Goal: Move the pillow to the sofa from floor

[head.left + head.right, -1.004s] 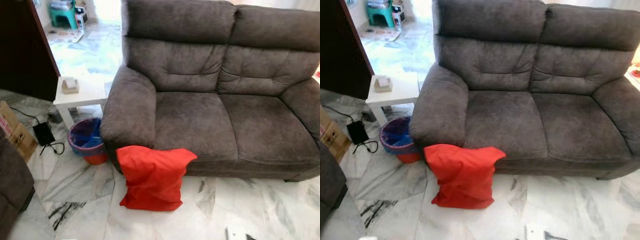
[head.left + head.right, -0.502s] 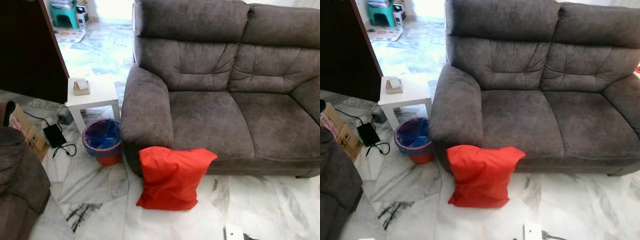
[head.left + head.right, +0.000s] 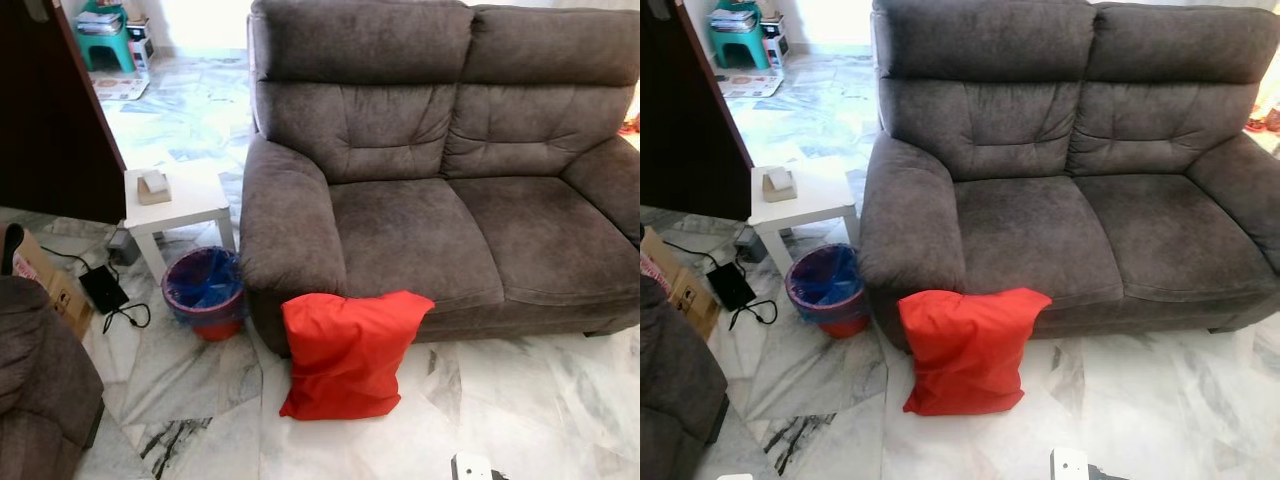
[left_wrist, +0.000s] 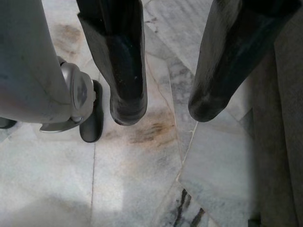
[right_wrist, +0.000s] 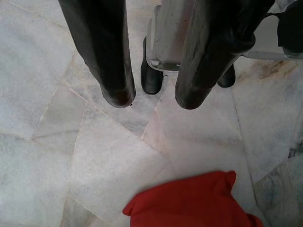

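**Red pillow on floor, against sofa front**

Red fabric pillow (image 3: pixel 345 352): upright on white marble floor (image 3: pixel 520 400), leaning on dark grey two-seat fabric sofa (image 3: pixel 440 190), below its left seat. Left gripper (image 4: pixel 163 106): fingers spread, empty, above floor. Right gripper (image 5: pixel 149 97): fingers spread, empty, near pillow.

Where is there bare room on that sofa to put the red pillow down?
Both seat cushions of the sofa lie bare between its two armrests. The pillow leans against its front on the marble floor. Left of the sofa is crowded: a bin, a white side table.
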{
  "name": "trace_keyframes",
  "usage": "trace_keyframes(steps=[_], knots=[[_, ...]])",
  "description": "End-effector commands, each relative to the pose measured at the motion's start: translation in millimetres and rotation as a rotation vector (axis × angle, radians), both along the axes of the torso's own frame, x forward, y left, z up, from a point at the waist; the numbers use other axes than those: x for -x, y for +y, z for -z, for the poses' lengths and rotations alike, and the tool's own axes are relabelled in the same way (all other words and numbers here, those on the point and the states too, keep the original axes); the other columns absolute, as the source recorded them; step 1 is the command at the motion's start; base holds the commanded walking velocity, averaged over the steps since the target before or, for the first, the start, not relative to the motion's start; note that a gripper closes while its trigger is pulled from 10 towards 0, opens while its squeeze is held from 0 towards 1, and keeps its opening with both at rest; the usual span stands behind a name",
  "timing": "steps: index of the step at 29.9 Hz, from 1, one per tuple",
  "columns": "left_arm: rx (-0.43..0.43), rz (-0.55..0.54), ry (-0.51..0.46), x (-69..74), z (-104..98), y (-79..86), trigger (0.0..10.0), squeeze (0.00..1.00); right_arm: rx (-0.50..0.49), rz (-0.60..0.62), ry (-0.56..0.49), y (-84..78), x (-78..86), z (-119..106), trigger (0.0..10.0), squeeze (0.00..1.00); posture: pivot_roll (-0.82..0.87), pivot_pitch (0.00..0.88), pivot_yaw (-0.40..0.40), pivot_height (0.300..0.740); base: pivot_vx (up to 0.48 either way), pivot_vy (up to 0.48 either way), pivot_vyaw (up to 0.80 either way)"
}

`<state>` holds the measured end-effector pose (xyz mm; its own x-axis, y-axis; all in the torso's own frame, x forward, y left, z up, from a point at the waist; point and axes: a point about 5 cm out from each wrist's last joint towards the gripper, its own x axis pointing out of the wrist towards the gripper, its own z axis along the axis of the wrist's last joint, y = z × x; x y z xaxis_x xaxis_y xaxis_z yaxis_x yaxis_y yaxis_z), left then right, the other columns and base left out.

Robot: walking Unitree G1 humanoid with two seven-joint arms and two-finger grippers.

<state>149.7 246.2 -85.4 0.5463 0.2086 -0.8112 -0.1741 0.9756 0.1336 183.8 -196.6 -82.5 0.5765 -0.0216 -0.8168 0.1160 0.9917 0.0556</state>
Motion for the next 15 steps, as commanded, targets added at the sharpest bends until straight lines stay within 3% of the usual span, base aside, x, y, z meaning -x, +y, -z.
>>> trace_keyframes(steps=[1,15], knots=[[0.013,-0.01,0.032,8.3,3.9,-1.2,10.0,0.0,0.0,0.009,0.009,-1.1,3.7,1.6,10.0,0.0,0.07,0.109,-0.02,0.74,0.0,0.0,0.0],[0.023,-0.016,0.03,8.6,4.3,-2.3,10.0,0.0,0.01,0.013,0.0,-2.7,3.3,1.1,10.0,0.0,0.07,0.109,-0.025,0.74,0.0,0.0,0.0]])
